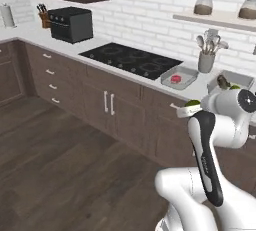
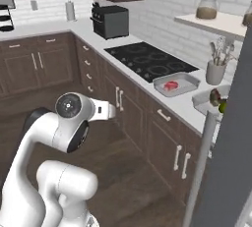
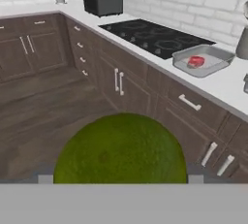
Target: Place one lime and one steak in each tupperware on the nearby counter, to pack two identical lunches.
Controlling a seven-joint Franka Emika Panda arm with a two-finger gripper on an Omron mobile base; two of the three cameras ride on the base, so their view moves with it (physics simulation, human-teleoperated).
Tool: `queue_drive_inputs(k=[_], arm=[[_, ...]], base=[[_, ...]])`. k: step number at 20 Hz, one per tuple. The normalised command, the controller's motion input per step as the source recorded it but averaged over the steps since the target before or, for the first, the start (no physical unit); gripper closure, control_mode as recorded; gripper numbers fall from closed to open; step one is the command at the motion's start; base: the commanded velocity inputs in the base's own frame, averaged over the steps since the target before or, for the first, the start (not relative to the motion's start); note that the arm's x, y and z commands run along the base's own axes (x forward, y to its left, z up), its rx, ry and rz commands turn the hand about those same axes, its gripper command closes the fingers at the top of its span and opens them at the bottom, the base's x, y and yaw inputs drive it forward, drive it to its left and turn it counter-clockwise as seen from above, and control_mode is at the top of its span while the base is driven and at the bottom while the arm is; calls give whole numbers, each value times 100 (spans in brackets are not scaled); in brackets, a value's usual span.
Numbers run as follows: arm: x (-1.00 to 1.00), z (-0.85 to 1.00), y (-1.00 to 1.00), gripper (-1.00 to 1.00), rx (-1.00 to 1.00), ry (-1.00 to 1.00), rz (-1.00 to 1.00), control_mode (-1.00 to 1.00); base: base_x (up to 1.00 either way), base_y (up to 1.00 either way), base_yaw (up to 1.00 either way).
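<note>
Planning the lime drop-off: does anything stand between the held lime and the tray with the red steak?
Nothing visible does. From the hand view, the lime in the gripper faces the tupperware across open floor and bare counter edge.

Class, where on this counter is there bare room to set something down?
Bare: the counter strip between toaster and cooktop. Crowded: right of the cooktop, where one tupperware, the utensil cup and the other tupperware sit close together.

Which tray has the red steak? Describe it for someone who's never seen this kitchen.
Find the black cooktop set into the pale counter. Just past its right end lies a shallow grey tray, short of the utensil cup. It holds one red-pink steak; the farther tray holds a dark chunk.
</note>
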Motion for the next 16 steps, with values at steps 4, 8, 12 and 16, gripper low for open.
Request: queue_drive_inputs(k=[4,8,12,16], arm=[[0,0,0,100,0,0,0,100],[0,0,0,100,0,0,0,100],[0,0,0,100,0,0,0,100],[0,0,0,100,0,0,0,100]], base=[[100,1,-44],[100,0,-55],[97,2,-61],[100,35,-52]])
